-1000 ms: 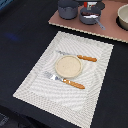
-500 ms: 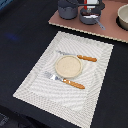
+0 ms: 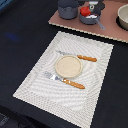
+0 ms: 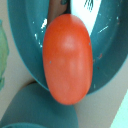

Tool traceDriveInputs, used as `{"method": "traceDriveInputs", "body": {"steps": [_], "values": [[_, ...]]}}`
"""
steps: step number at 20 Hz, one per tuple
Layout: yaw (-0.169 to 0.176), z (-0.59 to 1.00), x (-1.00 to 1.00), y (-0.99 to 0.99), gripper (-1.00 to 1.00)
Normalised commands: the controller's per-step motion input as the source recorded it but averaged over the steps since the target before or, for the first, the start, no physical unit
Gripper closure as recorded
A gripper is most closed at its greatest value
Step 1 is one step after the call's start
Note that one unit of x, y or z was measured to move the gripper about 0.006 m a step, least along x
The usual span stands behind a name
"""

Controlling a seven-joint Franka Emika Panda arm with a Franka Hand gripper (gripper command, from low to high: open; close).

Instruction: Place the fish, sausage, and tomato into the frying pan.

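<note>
The frying pan point(image 3: 90, 19), dark grey with a straight handle point(image 3: 100, 24), stands on the brown board at the back. My gripper point(image 3: 89, 7) is right above it, shut on the red-orange tomato point(image 3: 86, 10). In the wrist view the tomato point(image 4: 67, 57) fills the middle of the picture, with the pan's dark bowl point(image 4: 107, 45) just behind it. A white streaked patch point(image 4: 84, 9) shows past the tomato; I cannot tell whether it is the fish. The sausage is not in view.
A deeper grey pot point(image 3: 67, 7) stands beside the pan on the brown board point(image 3: 110, 31). A pale bowl point(image 3: 123, 16) is at the exterior view's right. On the striped placemat point(image 3: 35, 85) lie a tan plate point(image 3: 67, 66), a knife point(image 3: 80, 56) and a fork point(image 3: 67, 81).
</note>
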Motion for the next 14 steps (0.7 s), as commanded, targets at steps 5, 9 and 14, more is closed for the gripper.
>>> {"method": "traceDriveInputs", "body": {"steps": [5,9,14], "values": [[-0.027,0.87,0.10,0.11,-1.00],[0.000,0.00,0.00,0.00,-1.00],[0.000,0.00,0.00,0.00,-1.00]]}}
